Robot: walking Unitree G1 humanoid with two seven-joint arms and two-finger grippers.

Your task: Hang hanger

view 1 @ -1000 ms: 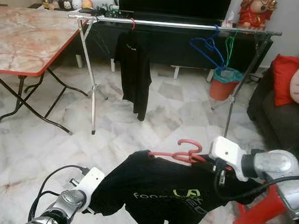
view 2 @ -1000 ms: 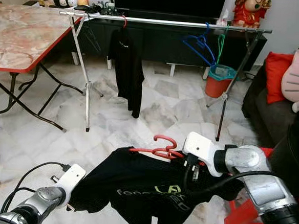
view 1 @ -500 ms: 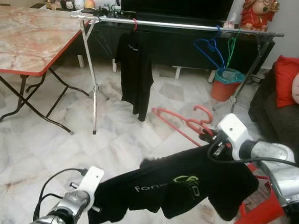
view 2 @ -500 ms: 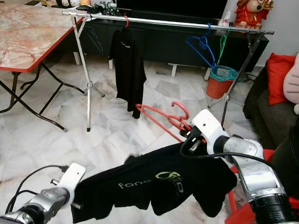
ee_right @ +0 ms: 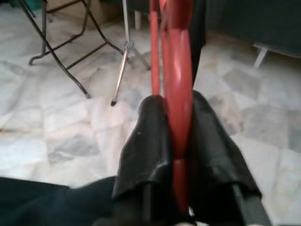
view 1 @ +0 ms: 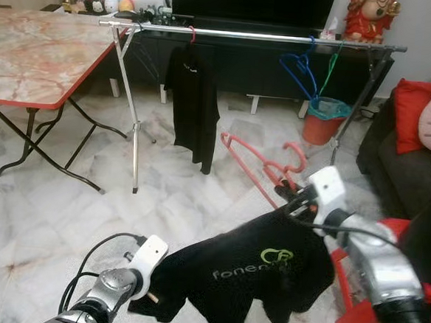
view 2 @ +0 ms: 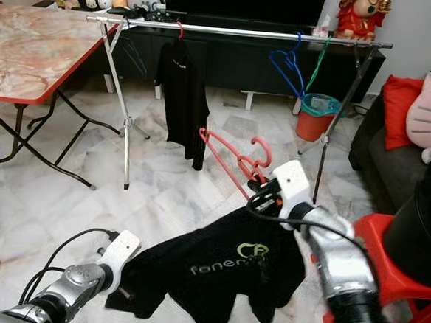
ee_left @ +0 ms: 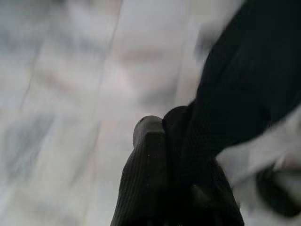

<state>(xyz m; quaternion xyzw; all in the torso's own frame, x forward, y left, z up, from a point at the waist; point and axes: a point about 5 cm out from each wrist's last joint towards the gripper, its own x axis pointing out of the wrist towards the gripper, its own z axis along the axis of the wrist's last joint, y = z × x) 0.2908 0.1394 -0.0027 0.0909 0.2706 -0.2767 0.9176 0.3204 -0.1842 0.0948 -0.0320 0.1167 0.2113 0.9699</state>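
Marble-topped surface stands at ten o'clock, well apart from the work. Left pincer, at seven o'clock low in the head views, is closed on a sleeve of the black shirt; the left wrist view confirms dark cloth pinched between its fingers. The shirt sags between the two arms, above the marble floor. Behind, at twelve o'clock, the clothes rail carries a second black shirt on its left half, then a blue hanger and a green hanger toward its right end; the stretch between is bare. Right pincer, at four o'clock, is clamped on the red hanger, gripping near the hook, as the right wrist view shows with red plastic between the fingers. The hanger tilts up and leftward, its arm apparently outside the shirt; the shirt is not yet properly seated on it. Assessment: still fitting the shirt onto the hanger, hanger not yet on the rail. Next move calls for getting the hanger's free arm into the shirt.
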